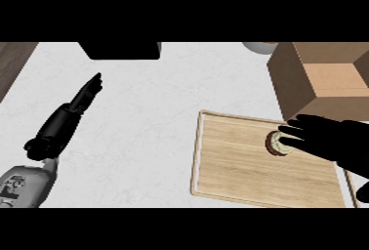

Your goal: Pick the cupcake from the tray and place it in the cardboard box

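White marbled bench [144,141] is filling most of the head view, carrying a wooden tray [245,180] at the lower right and an open cardboard box [324,80] just beyond the tray's far right corner. On the tray, the cupcake [276,143] is lying right at the fingertips of the right hand [338,141], which is coming in from the right edge with its fingers spread apart and stretched towards the cake; the fingertips are overlapping the cupcake's right side, though whether they are touching it or hovering above it cannot be told. The cardboard box is sitting beyond that hand, further from the robot. Well to the left of the tray, the left hand [88,93] is resting over the bench with its fingers held straight and together, pointing away from the robot. A dark object [119,50] is sitting at the far edge, beyond the left hand.
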